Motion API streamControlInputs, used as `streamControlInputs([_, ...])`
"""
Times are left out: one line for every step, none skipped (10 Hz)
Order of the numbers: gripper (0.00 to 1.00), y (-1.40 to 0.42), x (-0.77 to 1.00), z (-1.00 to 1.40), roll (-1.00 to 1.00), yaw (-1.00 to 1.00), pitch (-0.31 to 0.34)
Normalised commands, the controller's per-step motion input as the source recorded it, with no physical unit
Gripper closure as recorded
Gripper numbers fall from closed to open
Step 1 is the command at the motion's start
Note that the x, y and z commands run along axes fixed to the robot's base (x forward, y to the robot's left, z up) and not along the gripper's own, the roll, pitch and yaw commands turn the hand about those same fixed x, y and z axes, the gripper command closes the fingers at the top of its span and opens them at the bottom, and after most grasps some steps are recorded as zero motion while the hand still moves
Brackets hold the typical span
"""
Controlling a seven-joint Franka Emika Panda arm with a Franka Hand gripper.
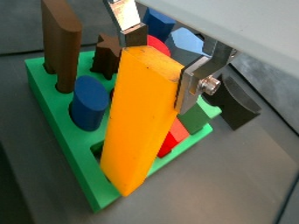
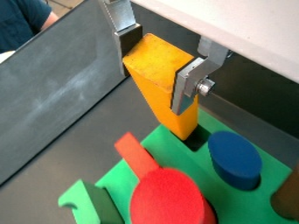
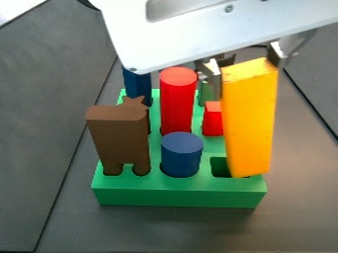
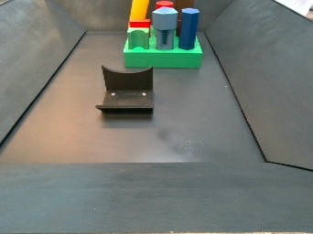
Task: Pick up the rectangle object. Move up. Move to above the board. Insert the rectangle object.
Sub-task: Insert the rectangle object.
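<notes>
Rectangle object: tall yellow-orange block, upright, lower end just above corner hole of board. Alongside on board: red cylinder, blue cylinder, brown block. Fixture apart on floor. Tool over board, clenched on rectangle object's top.

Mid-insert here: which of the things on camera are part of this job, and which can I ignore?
In the job:
- rectangle object, tall yellow-orange block, lower end just above the board's corner hole
- board, green
- gripper, shut on the block's top

Ignore:
- brown block
- red cylinder
- blue cylinder
- fixture, on the floor
</notes>
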Motion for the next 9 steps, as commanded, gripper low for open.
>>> streamControlInputs([1.00, 0.00, -0.05, -0.06, 0.30, -0.13, 0.000])
streamControlInputs([1.00, 0.00, -0.02, 0.00, 0.02, -0.01, 0.000])
streamControlInputs([1.00, 0.01, -0.39, -0.30, 0.16, 0.00, -0.077])
streamControlInputs([1.00, 0.06, -0.62, -0.38, 0.31, 0.00, -0.111])
streamControlInputs([1.00, 0.15, -0.80, -0.42, 0.31, 0.00, -0.146])
streamControlInputs([1.00, 0.15, -0.95, -0.33, 0.23, -0.05, -0.149])
streamControlInputs([1.00, 0.00, -0.78, -0.15, 0.16, -0.09, -0.100])
streamControlInputs([1.00, 0.00, -0.51, -0.01, 0.13, -0.09, -0.013])
streamControlInputs([1.00, -0.07, -0.41, 0.00, 0.11, -0.08, -0.001])
